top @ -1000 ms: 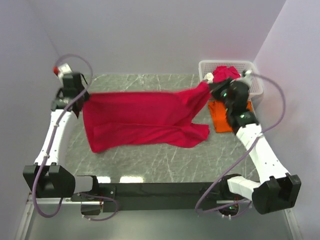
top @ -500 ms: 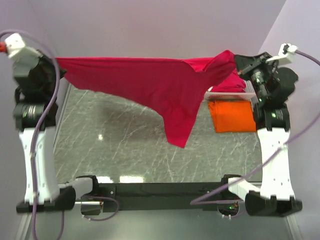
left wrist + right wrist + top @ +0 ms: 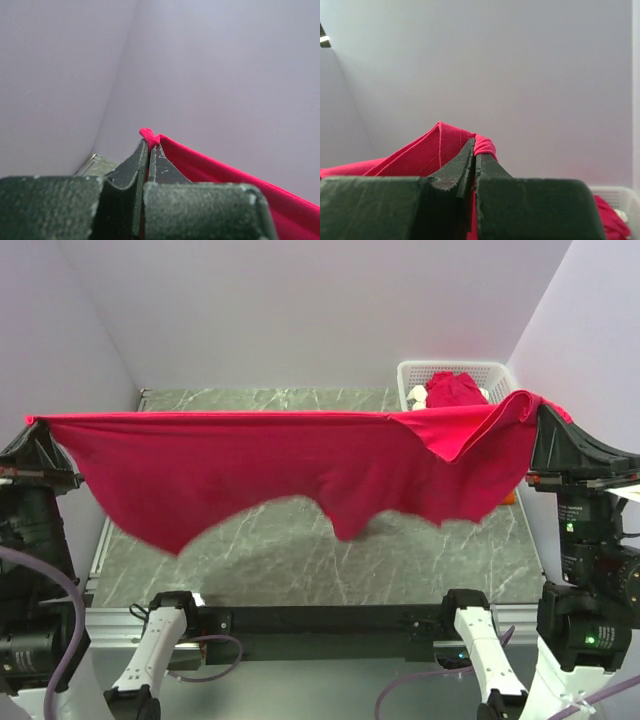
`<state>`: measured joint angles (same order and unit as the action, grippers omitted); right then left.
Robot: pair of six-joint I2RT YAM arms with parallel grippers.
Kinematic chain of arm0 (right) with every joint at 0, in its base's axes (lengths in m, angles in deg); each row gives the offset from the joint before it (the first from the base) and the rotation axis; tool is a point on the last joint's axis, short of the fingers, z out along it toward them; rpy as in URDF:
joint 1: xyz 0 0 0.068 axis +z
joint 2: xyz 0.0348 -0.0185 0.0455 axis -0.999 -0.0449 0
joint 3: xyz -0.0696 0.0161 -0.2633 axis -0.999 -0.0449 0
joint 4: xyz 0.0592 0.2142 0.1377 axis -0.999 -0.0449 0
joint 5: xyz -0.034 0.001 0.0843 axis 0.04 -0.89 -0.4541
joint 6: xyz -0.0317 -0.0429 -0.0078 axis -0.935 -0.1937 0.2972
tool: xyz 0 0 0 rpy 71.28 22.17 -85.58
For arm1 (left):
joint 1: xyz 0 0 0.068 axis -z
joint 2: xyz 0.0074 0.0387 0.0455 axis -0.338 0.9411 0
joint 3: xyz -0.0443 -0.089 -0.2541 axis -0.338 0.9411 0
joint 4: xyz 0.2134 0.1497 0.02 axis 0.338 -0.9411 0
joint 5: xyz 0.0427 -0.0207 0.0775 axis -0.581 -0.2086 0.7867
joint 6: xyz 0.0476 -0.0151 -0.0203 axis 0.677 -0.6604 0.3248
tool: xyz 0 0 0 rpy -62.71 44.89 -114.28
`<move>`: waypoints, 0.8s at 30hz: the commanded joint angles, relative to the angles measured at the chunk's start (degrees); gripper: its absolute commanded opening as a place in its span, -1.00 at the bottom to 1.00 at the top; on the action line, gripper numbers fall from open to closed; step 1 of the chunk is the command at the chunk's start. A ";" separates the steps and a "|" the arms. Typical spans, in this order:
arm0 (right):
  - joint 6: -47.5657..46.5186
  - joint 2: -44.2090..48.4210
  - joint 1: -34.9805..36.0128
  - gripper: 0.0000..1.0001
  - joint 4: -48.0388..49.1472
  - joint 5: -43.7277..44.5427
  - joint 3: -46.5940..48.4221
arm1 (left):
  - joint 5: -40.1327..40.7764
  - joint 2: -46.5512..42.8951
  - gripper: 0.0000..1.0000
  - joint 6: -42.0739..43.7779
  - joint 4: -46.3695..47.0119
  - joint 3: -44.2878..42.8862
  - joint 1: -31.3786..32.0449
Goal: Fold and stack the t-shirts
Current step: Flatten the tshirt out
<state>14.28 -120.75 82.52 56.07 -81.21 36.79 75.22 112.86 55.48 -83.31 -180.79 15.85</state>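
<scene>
A crimson-pink t-shirt [image 3: 280,465] hangs stretched in the air between both grippers, high above the marble table [image 3: 420,550]. My left gripper [image 3: 35,430] is shut on its left corner, which shows pinched at the fingertips in the left wrist view [image 3: 150,141]. My right gripper [image 3: 540,412] is shut on its right corner, bunched at the fingertips in the right wrist view [image 3: 476,144]. The shirt's lower edge sags unevenly toward the table. Another crimson-pink shirt [image 3: 455,390] lies in the white basket [image 3: 410,375]. The orange shirt [image 3: 510,497] is almost wholly hidden behind the held shirt.
The white lattice basket stands at the table's back right corner and shows in the right wrist view [image 3: 615,192]. Pale walls close in the back and both sides. A black rail [image 3: 320,620] runs along the near edge between the arm bases.
Both arms have lifted and moved apart, spreading the shirt wide and taut. The shirt rose off the table and now covers the orange shirt from view.
</scene>
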 commanded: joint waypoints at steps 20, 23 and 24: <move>-12.44 -40.56 10.60 -1.00 4.50 4.54 5.21 | 11.41 30.88 -0.99 1.42 18.63 23.49 -0.67; -12.28 -49.17 11.93 -1.00 8.98 6.04 3.62 | 14.05 37.55 -0.99 0.72 24.09 27.72 -1.19; -12.10 -53.55 12.11 -1.00 10.03 6.39 3.88 | 14.84 39.57 -0.99 0.63 24.88 27.90 -1.37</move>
<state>5.36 -169.36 94.41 58.93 -81.43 40.79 82.17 149.43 57.08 -67.37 -153.86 16.05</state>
